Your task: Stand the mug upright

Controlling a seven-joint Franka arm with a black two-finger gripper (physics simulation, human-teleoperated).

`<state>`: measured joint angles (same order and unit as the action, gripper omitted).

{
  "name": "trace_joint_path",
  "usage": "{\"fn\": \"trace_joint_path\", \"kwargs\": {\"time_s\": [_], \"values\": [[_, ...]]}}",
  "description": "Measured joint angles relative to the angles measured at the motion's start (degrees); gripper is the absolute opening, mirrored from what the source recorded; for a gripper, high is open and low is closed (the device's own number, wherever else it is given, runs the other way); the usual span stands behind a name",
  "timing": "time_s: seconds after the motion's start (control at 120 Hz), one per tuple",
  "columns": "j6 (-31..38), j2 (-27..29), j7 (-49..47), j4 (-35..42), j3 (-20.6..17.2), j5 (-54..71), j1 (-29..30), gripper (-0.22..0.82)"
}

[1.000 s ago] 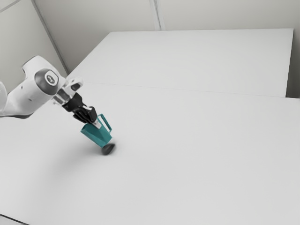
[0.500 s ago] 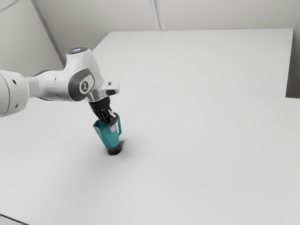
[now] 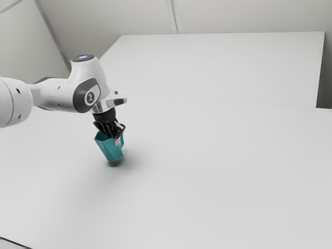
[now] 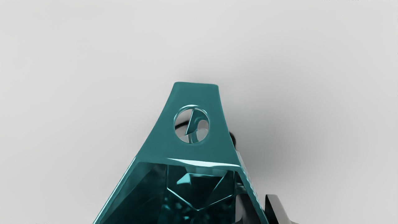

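Note:
The gripper [image 3: 115, 138] points down at the upper part of the teal mug [image 3: 109, 149] in the exterior view. Tilted, the mug leans with its rim toward the exterior view's left, its dark base low near the table and its handle on the exterior view's right. In the wrist view the gripper [image 4: 262, 205] pinches a side wall of the mug [image 4: 155, 140], one finger inside the opening and the other outside. Whether the base touches the table, I cannot tell.
The white table [image 3: 218, 171] extends around the mug, with a pale wall [image 3: 249, 15] behind it. A dark line crosses the exterior view's lower left corner.
Over the last second my hand has swung from slanted to pointing more steeply down, turning the mug closer to upright. In the latest half second both shifted slightly toward the exterior view's left.

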<state>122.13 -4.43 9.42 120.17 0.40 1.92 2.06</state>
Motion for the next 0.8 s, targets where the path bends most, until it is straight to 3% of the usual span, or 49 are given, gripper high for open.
{"fn": "trace_joint_path", "kwargs": {"time_s": [0.8], "values": [[0.21, -3.13, -6.03, -0.01, 0.02, 0.19, 0.28, -0.18]]}}
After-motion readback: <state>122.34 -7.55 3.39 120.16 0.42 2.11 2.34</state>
